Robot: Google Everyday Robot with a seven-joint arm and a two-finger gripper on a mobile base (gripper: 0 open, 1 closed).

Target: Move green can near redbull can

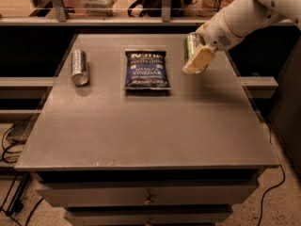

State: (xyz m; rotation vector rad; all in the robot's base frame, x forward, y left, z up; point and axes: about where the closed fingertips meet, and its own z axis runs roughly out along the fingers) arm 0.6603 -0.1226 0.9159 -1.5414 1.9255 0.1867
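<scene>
We see a grey table (141, 131) w/ drawers (148, 197) below. The gripper (195, 59), on a white arm reaching in from upper right, is clamped on the green can (191, 46), held tilted over the table's right-rear part, just right of a blue chip bag (146, 69). The redbull can (80, 67) lies on its side near the left edge, well apart. The chip bag lies flat btwn the two cans.
</scene>
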